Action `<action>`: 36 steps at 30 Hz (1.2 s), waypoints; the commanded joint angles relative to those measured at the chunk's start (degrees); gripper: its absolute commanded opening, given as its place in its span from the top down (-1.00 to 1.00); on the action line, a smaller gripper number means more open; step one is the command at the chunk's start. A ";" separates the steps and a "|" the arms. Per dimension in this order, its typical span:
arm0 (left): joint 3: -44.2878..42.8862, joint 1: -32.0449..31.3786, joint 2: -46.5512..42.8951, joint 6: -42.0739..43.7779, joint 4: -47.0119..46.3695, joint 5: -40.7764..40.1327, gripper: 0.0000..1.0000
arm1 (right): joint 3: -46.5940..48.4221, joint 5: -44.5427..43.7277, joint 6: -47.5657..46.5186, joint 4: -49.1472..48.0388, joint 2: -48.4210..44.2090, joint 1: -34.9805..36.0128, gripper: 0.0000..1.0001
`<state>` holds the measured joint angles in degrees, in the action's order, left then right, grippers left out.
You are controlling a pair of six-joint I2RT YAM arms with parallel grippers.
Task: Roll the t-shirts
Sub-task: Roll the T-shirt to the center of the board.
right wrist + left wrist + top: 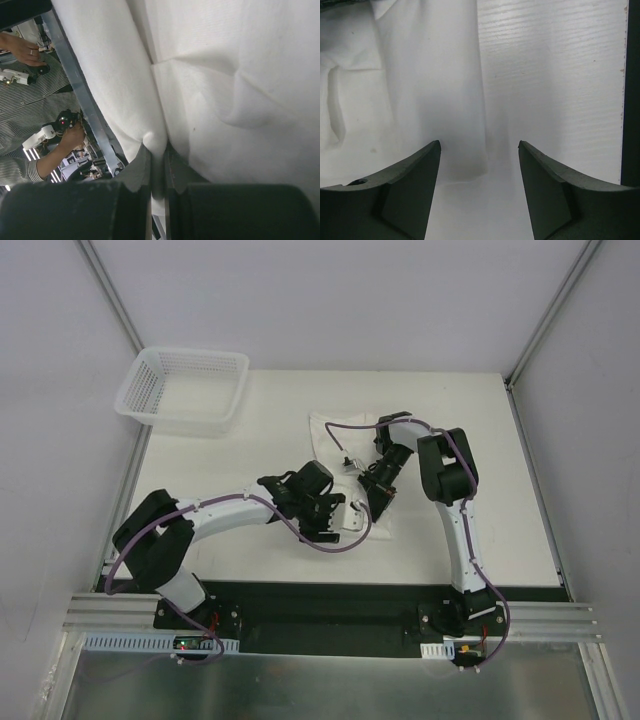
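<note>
T-shirt, plain white soft cotton, lies bunched mid-way across the white wood-grain table under both arms. Right gripper is clenched on a fold of its cloth. Left gripper has jaws spread, nothing between them, over the cloth's edge. White plastic mesh basket sits at the far-left corner, well apart.

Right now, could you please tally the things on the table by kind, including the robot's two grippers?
White cotton t-shirt: 1
White plastic mesh basket: 1
Black two-finger grippers: 2, the left gripper and the right gripper
Total: 4
</note>
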<state>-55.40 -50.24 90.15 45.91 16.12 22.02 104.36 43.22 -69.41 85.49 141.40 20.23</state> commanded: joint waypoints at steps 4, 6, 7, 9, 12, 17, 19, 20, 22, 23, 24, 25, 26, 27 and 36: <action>1.61 -1.61 6.08 8.40 -1.61 -5.40 -0.08 | 1.20 -3.32 -1.96 9.43 1.59 -0.63 0.99; 1.87 -1.97 7.32 9.63 -2.66 -8.39 0.01 | 0.59 -2.88 -2.92 9.43 0.64 -0.80 0.85; 2.57 -2.58 8.37 10.77 -3.54 -9.70 0.04 | -0.28 -2.18 -3.36 8.21 -0.50 -1.07 0.62; 3.62 -3.11 8.90 11.83 -5.04 -12.26 0.10 | -2.74 2.38 -4.33 6.18 -3.84 -3.25 -0.31; 3.81 -3.20 9.78 12.36 -5.57 -13.32 0.31 | -0.13 8.71 -2.59 4.26 -12.97 -7.29 -0.92; 3.81 -3.29 10.22 11.31 -4.79 -12.09 0.76 | -7.10 -0.08 10.22 -15.20 -39.31 -12.84 -0.92; 2.58 -3.03 9.79 9.47 -3.82 -10.78 0.84 | -26.52 -12.14 22.06 -46.88 -53.96 -15.30 -0.92; 1.79 -2.41 9.61 8.85 -1.12 -9.20 0.91 | -33.10 -17.50 23.34 -57.79 -66.48 -16.35 -0.92; -1.02 -1.27 9.17 6.84 1.45 -3.16 0.97 | -43.58 -26.29 36.42 -84.99 -75.02 -17.33 -0.92; -2.42 -0.83 9.34 6.21 5.46 -0.78 1.00 | -43.80 -36.61 41.67 -88.62 -76.00 -17.50 -0.92; -5.13 0.04 9.78 5.51 6.98 0.81 1.00 | -39.54 -34.37 42.33 -78.48 -74.45 -18.20 -0.92; -6.38 0.31 10.57 3.77 8.74 3.53 1.00 | -34.97 -27.21 39.81 -70.98 -72.43 -18.64 -0.92; -7.52 0.66 11.01 3.05 10.06 5.03 1.00 | -26.83 -10.69 31.96 -62.99 -69.71 -19.08 -0.70; -9.45 1.19 11.36 2.44 12.42 6.53 1.00 | -25.97 -6.00 30.57 -54.73 -66.99 -19.52 -0.62; -18.77 4.97 17.77 -3.80 21.58 19.11 1.00 | -48.26 -7.01 3.27 -47.78 -73.46 -11.44 -0.48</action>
<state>-70.39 -46.92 105.65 45.93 30.20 31.81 61.08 34.54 -48.49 29.74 70.59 4.54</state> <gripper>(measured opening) 0.061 0.725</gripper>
